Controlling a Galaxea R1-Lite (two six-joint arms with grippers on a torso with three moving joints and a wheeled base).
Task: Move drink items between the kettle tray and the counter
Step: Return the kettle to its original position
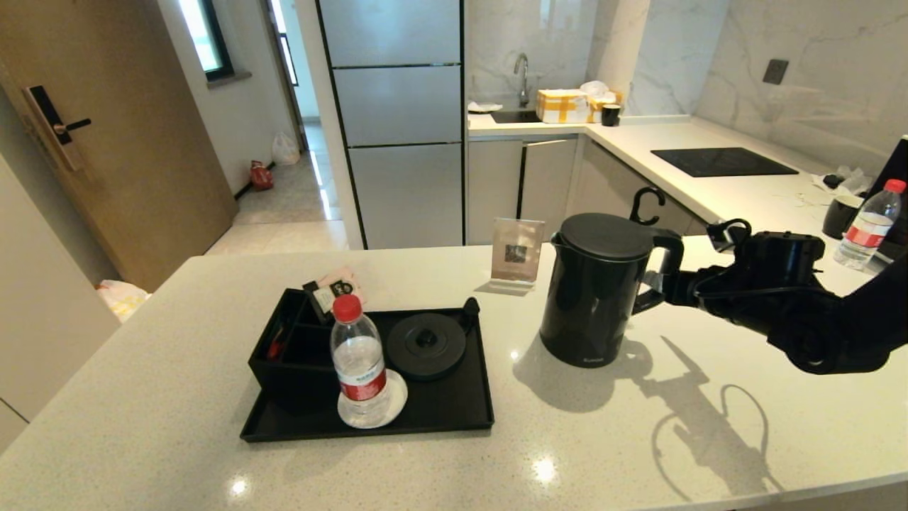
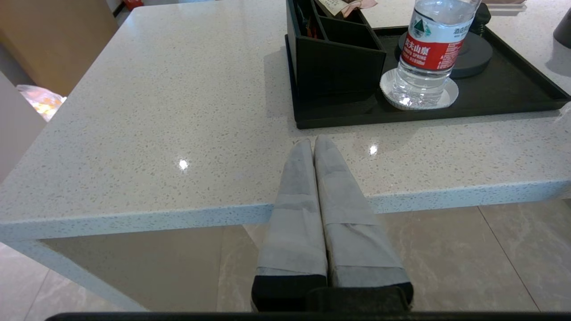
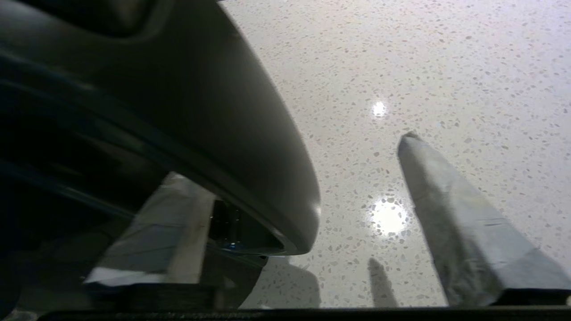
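The matte-black kettle (image 1: 596,291) stands upright on the pale speckled counter (image 1: 177,355), just right of the black kettle tray (image 1: 454,419). On the tray the round kettle base (image 1: 425,345) is bare. My right gripper (image 1: 656,280) is open at the kettle's loop handle (image 3: 200,116). One finger (image 3: 178,223) sits partly behind the handle and the other finger (image 3: 450,214) stands well clear over the counter. My left gripper (image 2: 312,141) is shut and empty at the counter's front edge, short of the tray (image 2: 513,89); it is out of the head view.
A water bottle (image 1: 360,362) on a white coaster and a compartmented box (image 1: 291,355) occupy the tray's left half. A small sign holder (image 1: 516,257) stands behind the kettle. A second bottle (image 1: 867,226), a black mug (image 1: 840,215) and the hob (image 1: 723,161) lie far right.
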